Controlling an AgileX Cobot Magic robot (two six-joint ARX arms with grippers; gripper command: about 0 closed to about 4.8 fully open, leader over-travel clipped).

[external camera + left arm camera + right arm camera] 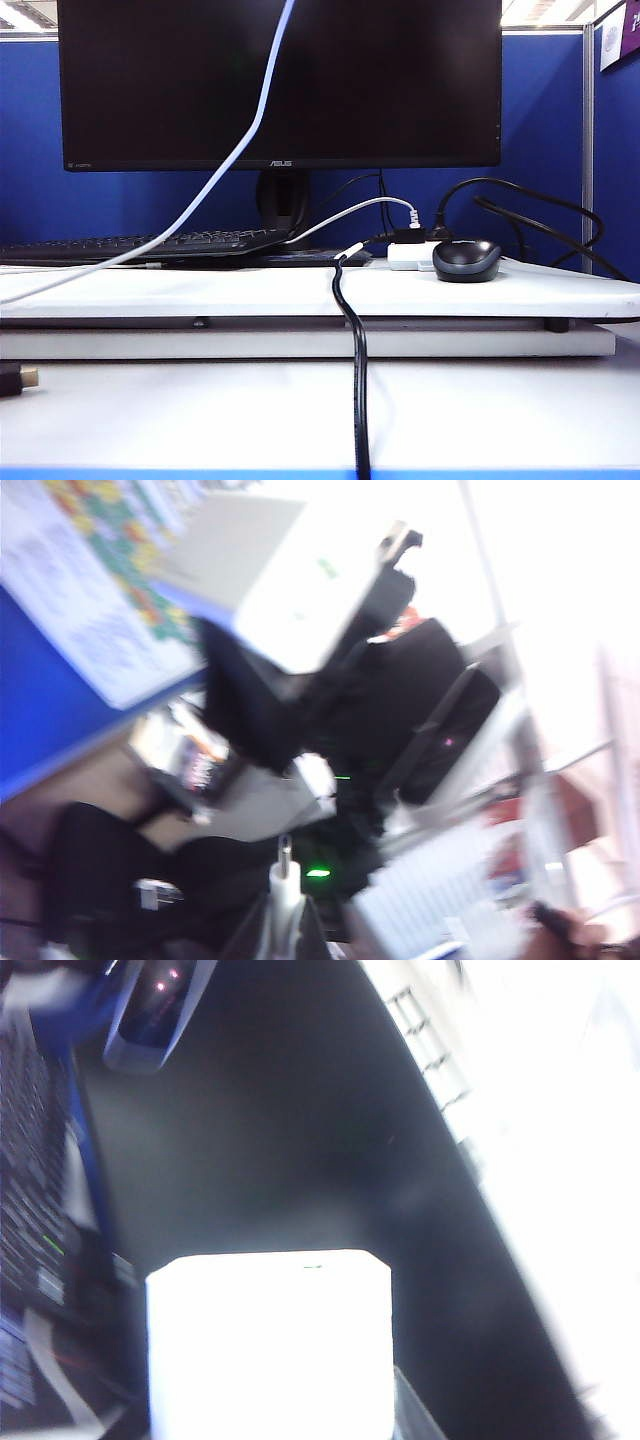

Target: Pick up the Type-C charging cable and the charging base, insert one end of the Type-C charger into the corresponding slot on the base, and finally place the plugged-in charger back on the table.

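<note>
In the left wrist view my left gripper [285, 925] is shut on the white plug [284, 880] of the Type-C charging cable, whose metal tip sticks out past the dark fingers. The view is blurred. In the exterior view the cable [250, 130] hangs down from above the frame and trails left across the table [300, 292]. My right gripper [270, 1428] holds the charging base [268, 1345], a glaring white block filling the space between its jaws, with one finger [415, 1412] showing beside it. The slot is lost in the glare. Neither gripper appears in the exterior view.
A black monitor [280, 80] stands at the back with a keyboard [150, 245] to its left. A dark mouse [466, 260] and a small white box with black plugs [410, 252] sit at the right. A thick black cable [358, 380] runs over the table's front edge.
</note>
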